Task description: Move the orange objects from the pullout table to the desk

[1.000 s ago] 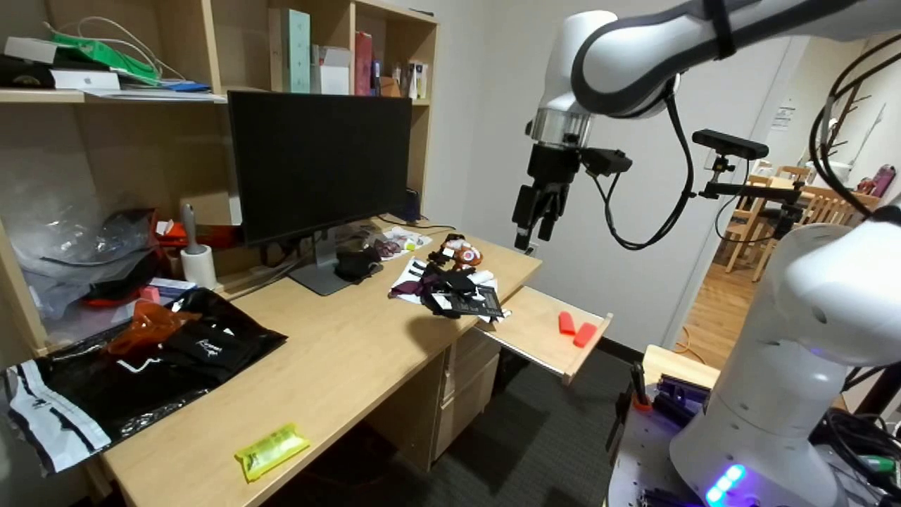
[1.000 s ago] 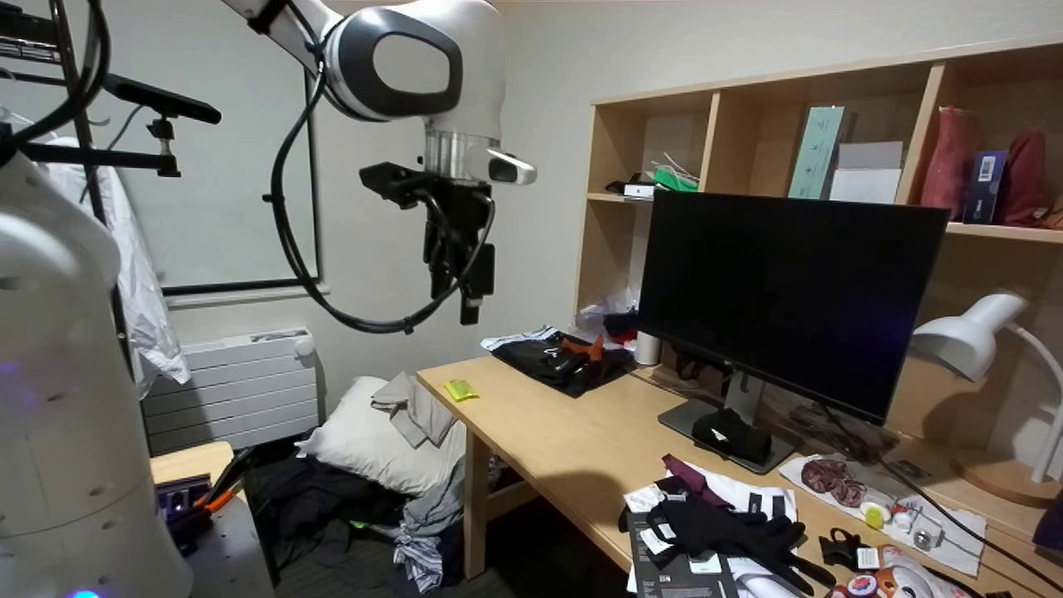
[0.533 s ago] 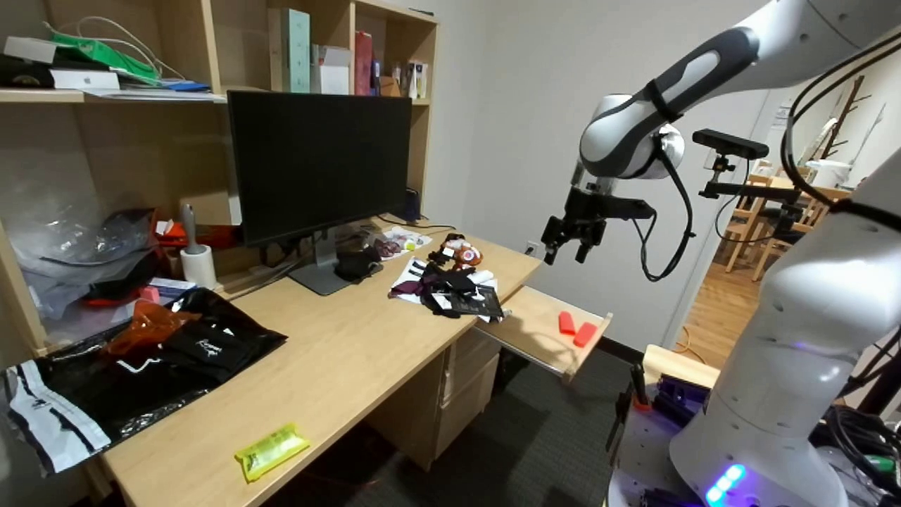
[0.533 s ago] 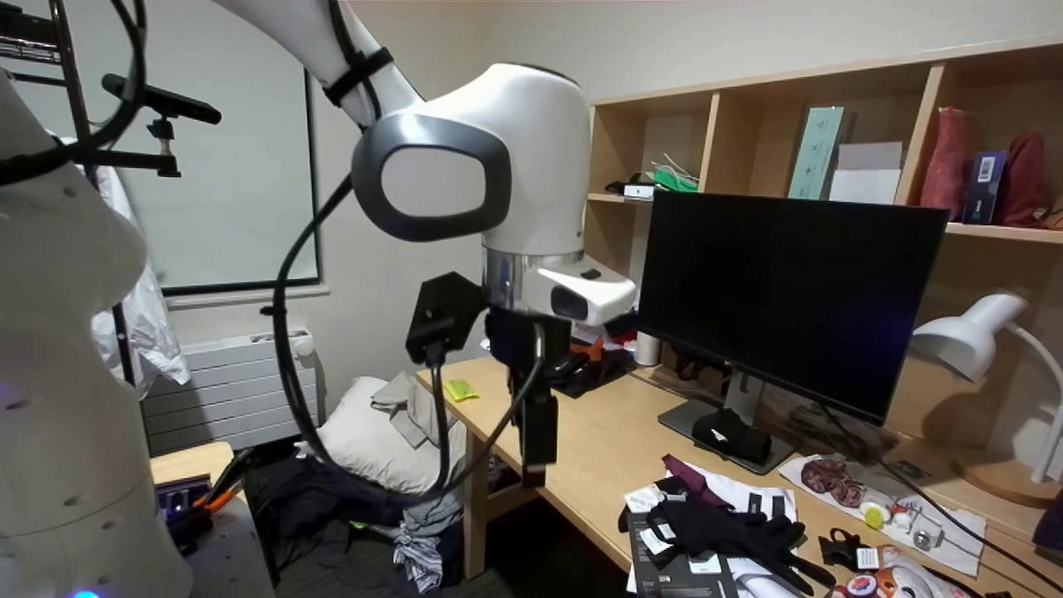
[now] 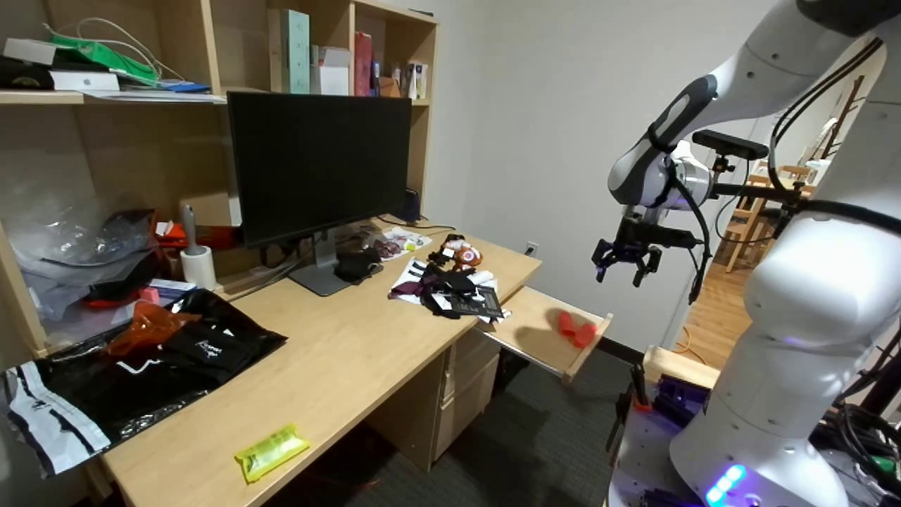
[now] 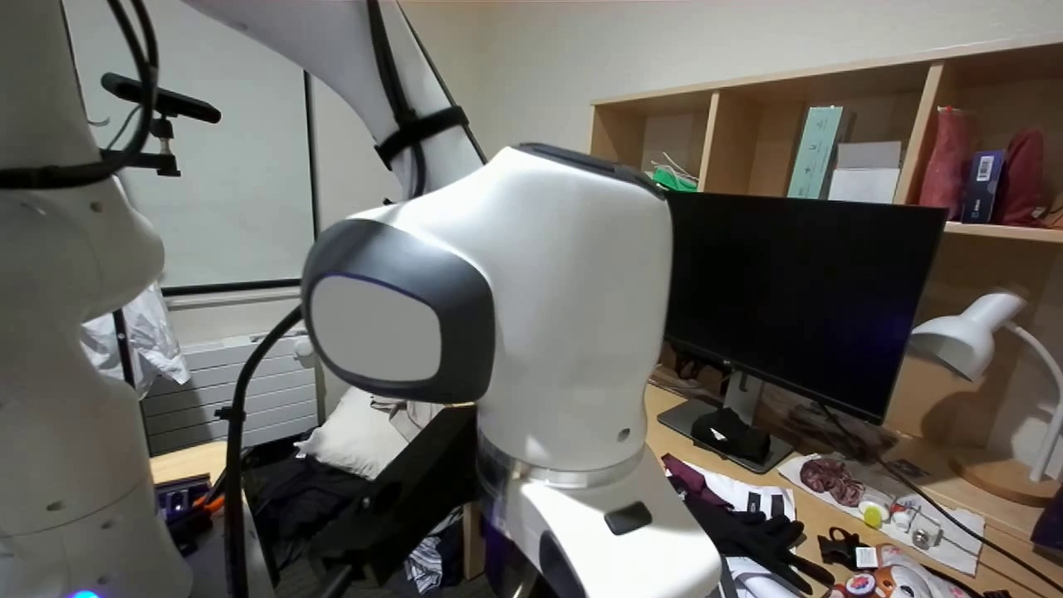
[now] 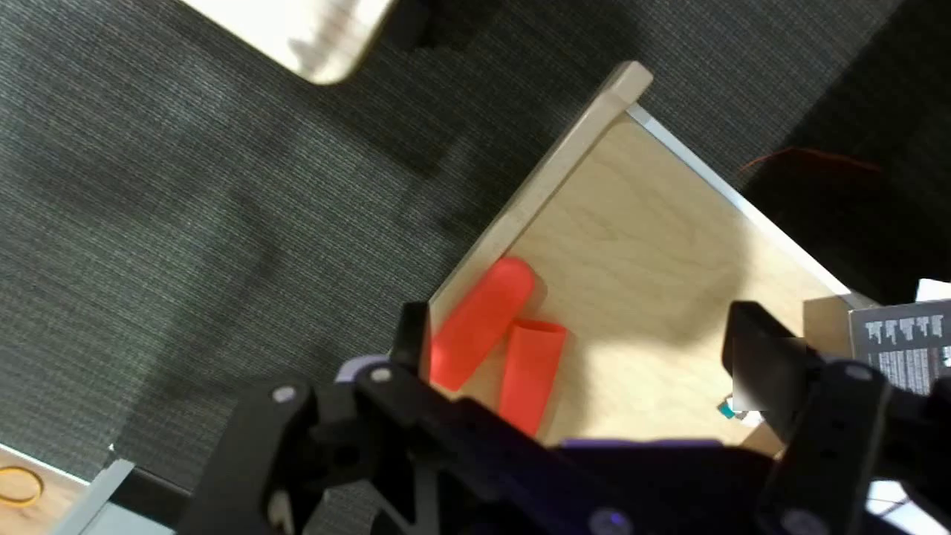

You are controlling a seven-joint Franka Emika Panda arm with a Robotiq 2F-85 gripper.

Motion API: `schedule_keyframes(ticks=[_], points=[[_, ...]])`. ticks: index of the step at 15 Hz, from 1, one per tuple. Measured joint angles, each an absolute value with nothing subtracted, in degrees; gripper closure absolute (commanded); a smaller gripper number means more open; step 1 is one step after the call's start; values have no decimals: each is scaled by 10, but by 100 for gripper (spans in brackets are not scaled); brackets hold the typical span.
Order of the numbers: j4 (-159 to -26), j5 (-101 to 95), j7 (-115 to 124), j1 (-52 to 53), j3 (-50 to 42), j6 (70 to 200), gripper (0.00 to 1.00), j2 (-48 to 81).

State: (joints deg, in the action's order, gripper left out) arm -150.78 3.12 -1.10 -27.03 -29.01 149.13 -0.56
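Observation:
Two orange pieces lie on the pullout table (image 5: 524, 317), close to its front lip. In the wrist view one orange piece (image 7: 483, 323) lies along the lip of the pullout table (image 7: 631, 215), and the other orange piece (image 7: 531, 375) lies beside it. They also show in an exterior view, as an orange piece (image 5: 566, 324) and another orange piece (image 5: 583, 335). The desk (image 5: 331, 359) stands beside and above the board. My gripper (image 5: 619, 277) is open and empty, high above the board. In the wrist view the gripper (image 7: 578, 319) has both pieces towards its left finger.
Clothing and packaging (image 5: 457, 292) lie on the desk corner near the board. A yellow-green packet (image 5: 272, 452), a black bag (image 5: 211, 345) and a monitor (image 5: 320, 165) are on the desk. The robot's cart (image 5: 637, 436) stands right of the board.
My gripper has moved right and slightly down in an exterior view, away from the desk. It has turned and its fingers look wider apart. Its shadow now falls on the board; the orange pieces stay put.

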Motion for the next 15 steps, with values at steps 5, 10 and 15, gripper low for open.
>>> schedule_keyframes(ticks=[5, 10, 15], points=[[-1508, 34, 28, -267, -284, 1511, 0, 1], [-1486, 67, 168, -259, -271, 1530, 0, 73], [-1385, 164, 237, -263, -264, 1532, 0, 243]])
